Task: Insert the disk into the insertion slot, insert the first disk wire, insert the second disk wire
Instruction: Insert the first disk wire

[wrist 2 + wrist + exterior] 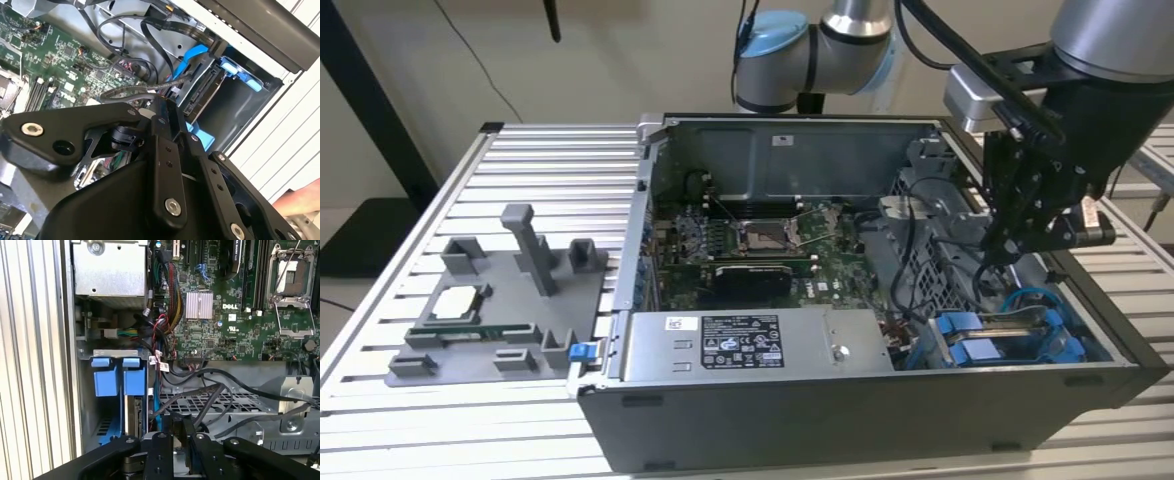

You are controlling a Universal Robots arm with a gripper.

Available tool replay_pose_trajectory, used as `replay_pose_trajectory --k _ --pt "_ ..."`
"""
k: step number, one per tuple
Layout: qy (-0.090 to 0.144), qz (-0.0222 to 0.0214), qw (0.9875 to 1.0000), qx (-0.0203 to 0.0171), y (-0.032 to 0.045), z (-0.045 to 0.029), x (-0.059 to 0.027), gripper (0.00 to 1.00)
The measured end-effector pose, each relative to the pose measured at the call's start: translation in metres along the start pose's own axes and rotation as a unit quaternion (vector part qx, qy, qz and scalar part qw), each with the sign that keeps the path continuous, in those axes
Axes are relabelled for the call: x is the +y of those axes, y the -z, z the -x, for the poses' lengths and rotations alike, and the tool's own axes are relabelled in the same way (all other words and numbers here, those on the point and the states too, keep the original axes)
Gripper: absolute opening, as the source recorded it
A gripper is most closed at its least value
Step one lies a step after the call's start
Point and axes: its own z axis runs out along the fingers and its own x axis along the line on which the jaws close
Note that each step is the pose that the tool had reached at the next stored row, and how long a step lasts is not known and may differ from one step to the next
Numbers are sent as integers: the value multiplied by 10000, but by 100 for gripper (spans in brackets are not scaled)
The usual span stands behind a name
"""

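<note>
The disk (131,416) stands on edge inside the insertion slot (106,382), between the slot's blue rails and tabs; the second wrist view shows the disk (202,92) next to a blue tab (241,75). In the exterior view the slot (994,345) is at the case's front corner on the exterior view's right. My gripper (1003,250) hangs just above and behind the slot. In the first wrist view the gripper (183,429) is shut on the plug end of a black disk wire (212,402), close beside the disk. A blue flat wire (192,57) loops over the bay.
The open case lies on a slatted table (520,160). A labelled power-supply box (747,345) sits at the case front, with the motherboard (761,240) behind it. A perforated metal cage (240,402) and loose black cables crowd the gripper. A grey fixture (494,310) with parts stands outside the case.
</note>
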Motion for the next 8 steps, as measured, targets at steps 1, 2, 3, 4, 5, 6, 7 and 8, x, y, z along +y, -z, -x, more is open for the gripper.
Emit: replay_pose_trajectory --k 1,2,3,4,5,6,7,8 --pt "1 1 10000 14 -1 -4 -2 0" --pt "3 2 10000 28 -4 -9 -3 0" --pt "4 4 10000 44 -6 -14 -5 0" --pt "5 5 10000 61 -9 -19 -7 0" --pt "7 6 10000 80 -10 -23 -9 0" --pt "9 7 9999 100 -12 -27 -11 0" --pt "11 8 9999 119 -15 -31 -13 0" --pt "13 9 9999 138 -18 -35 -14 0"
